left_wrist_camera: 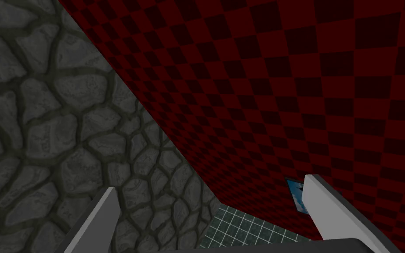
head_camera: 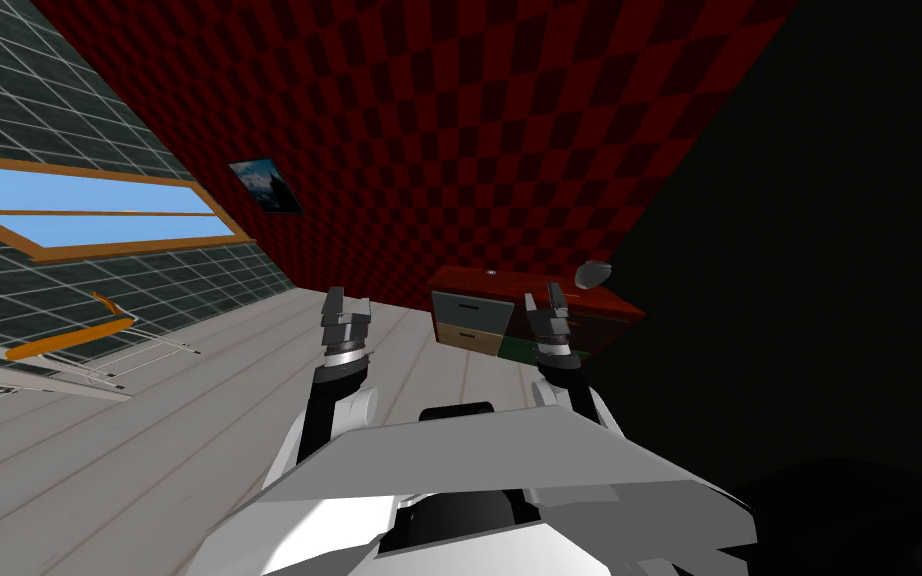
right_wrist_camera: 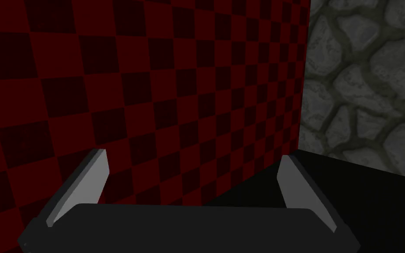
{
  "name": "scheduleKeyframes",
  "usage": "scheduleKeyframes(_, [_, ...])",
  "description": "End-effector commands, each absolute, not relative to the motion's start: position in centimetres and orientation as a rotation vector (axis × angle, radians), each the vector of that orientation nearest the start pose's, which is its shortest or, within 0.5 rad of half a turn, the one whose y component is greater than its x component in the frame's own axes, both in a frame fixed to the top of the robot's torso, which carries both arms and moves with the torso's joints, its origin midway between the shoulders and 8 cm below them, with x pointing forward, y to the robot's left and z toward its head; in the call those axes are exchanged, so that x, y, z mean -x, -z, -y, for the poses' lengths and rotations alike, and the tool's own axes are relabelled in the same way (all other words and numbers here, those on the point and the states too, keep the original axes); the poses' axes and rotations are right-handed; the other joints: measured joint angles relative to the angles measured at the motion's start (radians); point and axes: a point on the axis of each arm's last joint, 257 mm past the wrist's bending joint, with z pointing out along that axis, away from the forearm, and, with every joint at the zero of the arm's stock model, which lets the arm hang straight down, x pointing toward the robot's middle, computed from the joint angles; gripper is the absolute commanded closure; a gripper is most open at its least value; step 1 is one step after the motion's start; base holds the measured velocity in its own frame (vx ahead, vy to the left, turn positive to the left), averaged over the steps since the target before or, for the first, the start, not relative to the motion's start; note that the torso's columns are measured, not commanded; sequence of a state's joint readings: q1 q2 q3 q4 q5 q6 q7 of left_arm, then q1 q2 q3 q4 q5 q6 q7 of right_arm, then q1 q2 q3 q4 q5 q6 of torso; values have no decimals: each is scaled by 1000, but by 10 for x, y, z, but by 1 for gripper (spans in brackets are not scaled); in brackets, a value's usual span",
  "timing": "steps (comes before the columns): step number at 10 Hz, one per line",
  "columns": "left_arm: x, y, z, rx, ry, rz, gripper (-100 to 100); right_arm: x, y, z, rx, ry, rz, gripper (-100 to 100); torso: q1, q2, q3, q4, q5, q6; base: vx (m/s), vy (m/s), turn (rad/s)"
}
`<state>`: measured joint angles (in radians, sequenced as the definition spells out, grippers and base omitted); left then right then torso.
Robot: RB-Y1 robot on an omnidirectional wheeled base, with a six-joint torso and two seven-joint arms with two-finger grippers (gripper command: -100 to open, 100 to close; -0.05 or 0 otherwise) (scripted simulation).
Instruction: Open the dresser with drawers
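The dresser (head_camera: 469, 312) stood low against the red checkered wall (head_camera: 509, 120), just ahead of the robot! Both arms were up, left gripper (head_camera: 346, 305) fingers spread apart, right gripper (head_camera: 555, 302) spread too.

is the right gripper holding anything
No, the right gripper is open: its two fingers stand wide apart with nothing held between them.
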<state>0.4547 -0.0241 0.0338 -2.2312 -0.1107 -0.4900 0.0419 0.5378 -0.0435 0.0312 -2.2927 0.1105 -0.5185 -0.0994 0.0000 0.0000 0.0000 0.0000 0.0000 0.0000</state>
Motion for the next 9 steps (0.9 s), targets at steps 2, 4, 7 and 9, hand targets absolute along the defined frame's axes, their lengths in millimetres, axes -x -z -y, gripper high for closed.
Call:
scheduleKeyframes(2, [-359, -15, -278, 635, 1249, -657, 0, -340, -19, 254, -603, -1347, -696, 0, 0, 104, -209, 105, 0, 0, 0, 0, 0])
scheduleKeyframes(4, [-359, -15, -278, 635, 1249, -657, 0, -340, -19, 254, -603, -1347, -696, 0, 0, 248, -497, 248, 0, 0, 0, 0, 0])
scheduleKeyframes(7, [-359, -15, -278, 635, 1249, -657, 0, -340, -19, 254, -603, -1347, -696, 0, 0, 470, -939, 470, 0, 0, 0, 0, 0])
scheduleKeyframes(9, [-359, -15, -278, 635, 1249, -657, 0, -340, -19, 254, -603, -1347, -696, 0, 0, 618, -1234, 617, 0, 0, 0, 0, 0])
